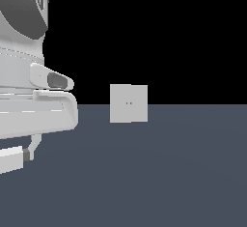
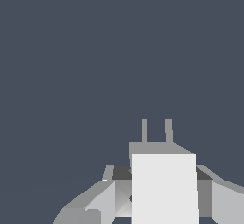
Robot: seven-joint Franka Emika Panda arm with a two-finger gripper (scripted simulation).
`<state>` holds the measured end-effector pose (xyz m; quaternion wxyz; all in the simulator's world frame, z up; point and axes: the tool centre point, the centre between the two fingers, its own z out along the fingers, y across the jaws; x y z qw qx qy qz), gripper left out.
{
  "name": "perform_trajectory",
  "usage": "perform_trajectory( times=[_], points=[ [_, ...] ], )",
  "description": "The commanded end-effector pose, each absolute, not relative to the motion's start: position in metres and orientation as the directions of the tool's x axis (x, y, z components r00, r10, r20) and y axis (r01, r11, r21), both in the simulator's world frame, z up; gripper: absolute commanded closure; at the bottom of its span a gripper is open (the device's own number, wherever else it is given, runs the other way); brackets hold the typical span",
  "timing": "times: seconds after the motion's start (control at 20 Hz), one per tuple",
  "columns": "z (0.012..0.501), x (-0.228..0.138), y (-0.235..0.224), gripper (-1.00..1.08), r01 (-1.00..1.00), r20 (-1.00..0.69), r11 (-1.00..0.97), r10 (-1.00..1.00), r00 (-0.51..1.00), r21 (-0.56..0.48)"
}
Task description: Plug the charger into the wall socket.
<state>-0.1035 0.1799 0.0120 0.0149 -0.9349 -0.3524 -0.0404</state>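
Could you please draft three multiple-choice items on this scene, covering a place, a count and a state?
1. Where does the wall socket stand in the exterior view?
A. near the middle
B. far right edge
C. bottom corner

2. How many prongs does the charger show in the wrist view?
A. one
B. two
C. four

3. What is the charger's state?
A. plugged in
B. lying loose on the floor
C. held in the end effector

Answers: 1 A, the plate stands upright near centre. 2 B, two prongs stick out. 3 C, fingers flank it on both sides, the socket far off.
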Motion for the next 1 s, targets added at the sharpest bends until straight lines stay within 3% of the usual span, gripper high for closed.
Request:
perform_trajectory(
  times=[0.0,0.4,0.95],
  points=[
    [0.012,-0.103,0.18,1.08,0.66,0.086,-0.751,0.658,0.748,0.0],
    [0.028,-0.083,0.15,1.08,0.571,0.087,-0.821,0.568,0.818,-0.001],
    [0.087,-0.041,0.012,1.08,0.16,0.088,-0.987,0.16,0.983,-0.003]
  ],
)
